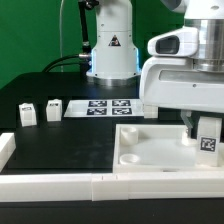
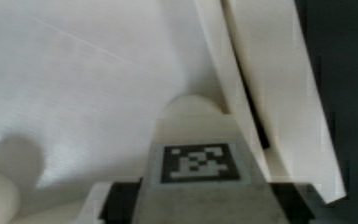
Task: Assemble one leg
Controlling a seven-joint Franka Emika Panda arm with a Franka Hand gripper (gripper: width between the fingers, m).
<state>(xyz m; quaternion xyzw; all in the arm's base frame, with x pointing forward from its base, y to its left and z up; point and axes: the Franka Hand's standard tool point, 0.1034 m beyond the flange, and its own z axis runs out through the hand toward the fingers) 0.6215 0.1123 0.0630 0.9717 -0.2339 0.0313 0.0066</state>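
Observation:
My gripper [image 1: 204, 133] is at the exterior view's right, over the right end of the large white tray panel [image 1: 150, 152]. It is shut on a small white leg [image 1: 208, 141] with a black-and-white tag, held upright just above or on the panel by its right rim. In the wrist view the leg [image 2: 202, 158] sits between my gripper's [image 2: 202, 203] dark fingers [image 2: 133, 200], above the panel's white floor [image 2: 87, 90] beside its raised rim [image 2: 261, 70]. Two more legs [image 1: 27, 113] [image 1: 53, 108] stand on the black table at the exterior view's left.
The marker board [image 1: 105, 106] lies behind the panel, before the robot base [image 1: 110, 50]. A white rail [image 1: 60, 186] runs along the front edge and another piece [image 1: 5, 150] along the left. Black table [image 2: 345, 100] shows beyond the panel's rim.

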